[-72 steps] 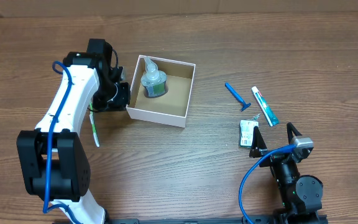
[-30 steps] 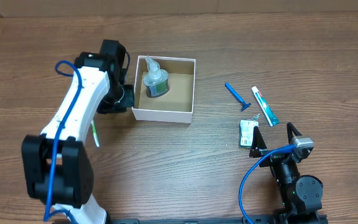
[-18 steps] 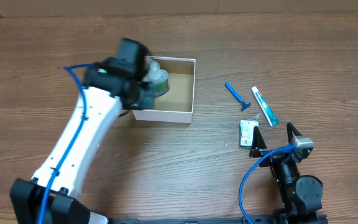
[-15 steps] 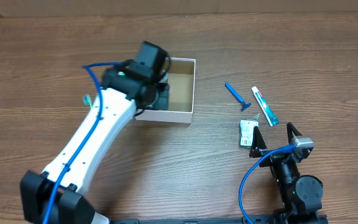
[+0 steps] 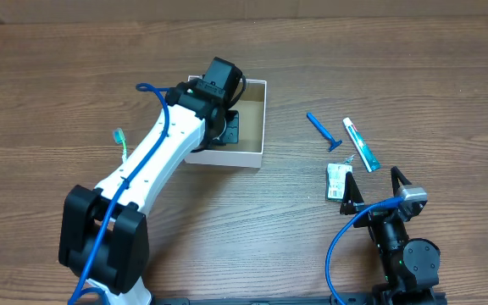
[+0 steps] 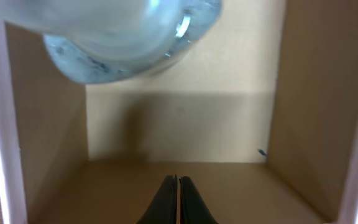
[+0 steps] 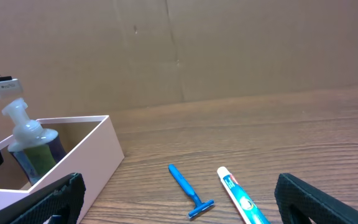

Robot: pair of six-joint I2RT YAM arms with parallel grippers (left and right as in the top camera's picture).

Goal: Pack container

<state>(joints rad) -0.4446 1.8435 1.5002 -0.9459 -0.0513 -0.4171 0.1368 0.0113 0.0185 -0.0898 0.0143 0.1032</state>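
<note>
Reaching down into the box (image 5: 240, 158), which sits on the table (image 5: 244, 246) near the middle, the left jaws are pressed together and hold nothing. The bottle (image 6: 129, 37) stands just beside them. A swing sideways could knock it over or push the box away. The right jaws are spread wide, near the razor (image 5: 323, 130), toothpaste (image 5: 361, 144) and packet (image 5: 337, 180). The toothbrush (image 5: 121, 142) lies outside the box too.
</note>
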